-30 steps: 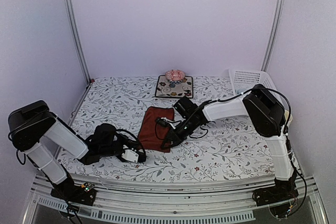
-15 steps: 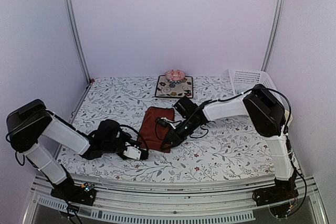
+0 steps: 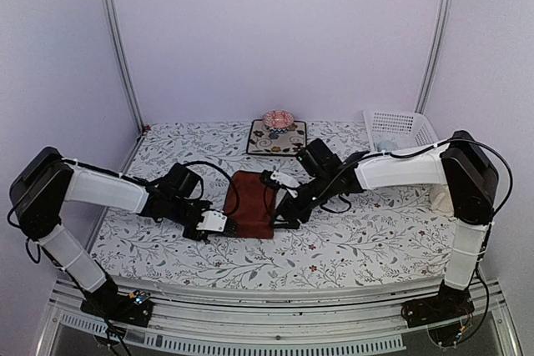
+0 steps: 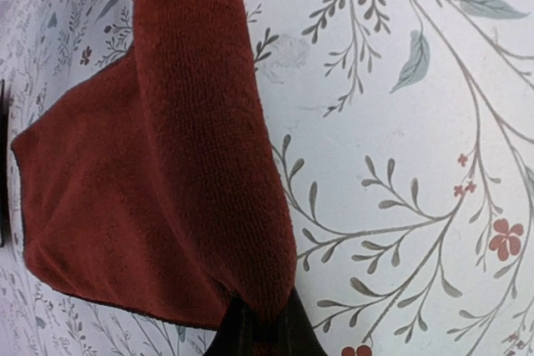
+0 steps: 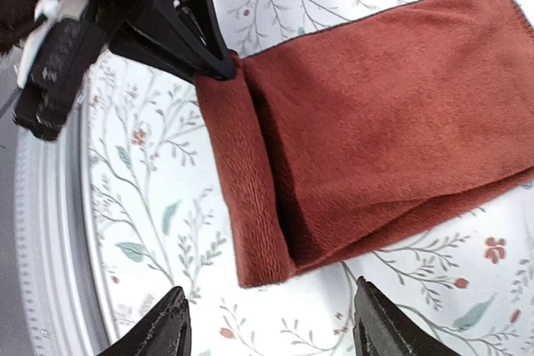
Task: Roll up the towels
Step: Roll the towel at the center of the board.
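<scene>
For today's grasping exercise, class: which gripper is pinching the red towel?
The left gripper: its jaws are shut on the rolled edge of the towel. The right gripper stands open beside it, holding nothing.

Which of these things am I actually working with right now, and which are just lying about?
Job in hand: dark red towel, its folded edge pinched by the left gripper; right gripper, open beside it.
Lying about: dark floral mat, pink round thing on it, white basket at the back right.
</scene>
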Controlling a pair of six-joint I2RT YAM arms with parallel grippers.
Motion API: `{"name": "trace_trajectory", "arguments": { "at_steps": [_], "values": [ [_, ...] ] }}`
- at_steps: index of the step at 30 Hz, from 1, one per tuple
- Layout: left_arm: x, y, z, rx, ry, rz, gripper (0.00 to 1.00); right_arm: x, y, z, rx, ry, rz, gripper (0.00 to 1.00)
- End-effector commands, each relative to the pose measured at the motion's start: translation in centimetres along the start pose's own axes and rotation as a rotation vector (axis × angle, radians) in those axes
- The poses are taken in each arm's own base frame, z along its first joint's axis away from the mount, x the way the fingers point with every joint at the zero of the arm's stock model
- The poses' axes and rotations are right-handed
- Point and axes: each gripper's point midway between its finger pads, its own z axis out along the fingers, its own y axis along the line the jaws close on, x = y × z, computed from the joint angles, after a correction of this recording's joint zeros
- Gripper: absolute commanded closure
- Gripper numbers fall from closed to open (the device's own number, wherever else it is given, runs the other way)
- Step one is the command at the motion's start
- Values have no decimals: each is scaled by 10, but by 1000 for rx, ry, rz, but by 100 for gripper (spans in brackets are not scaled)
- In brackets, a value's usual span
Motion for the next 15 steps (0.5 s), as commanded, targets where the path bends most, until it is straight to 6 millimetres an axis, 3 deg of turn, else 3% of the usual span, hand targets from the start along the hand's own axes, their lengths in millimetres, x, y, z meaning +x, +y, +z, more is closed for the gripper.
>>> {"name": "trace_trajectory", "arguments": {
  "at_steps": [1, 3, 8, 15],
  "values": [
    [2, -28, 0, 201, -27, -164, 100, 5, 1, 3, 255, -25, -293, 32],
    [0, -24, -1, 232, -45, -200, 100, 9, 12, 6, 324, -48, -418, 30],
    [-1, -18, 2, 308, -56, -267, 100, -4, 31, 11, 456, -132, -639, 28],
    [5, -22, 9, 357, -38, -286, 100, -8, 36, 31, 569, -114, -836, 23]
  ]
}}
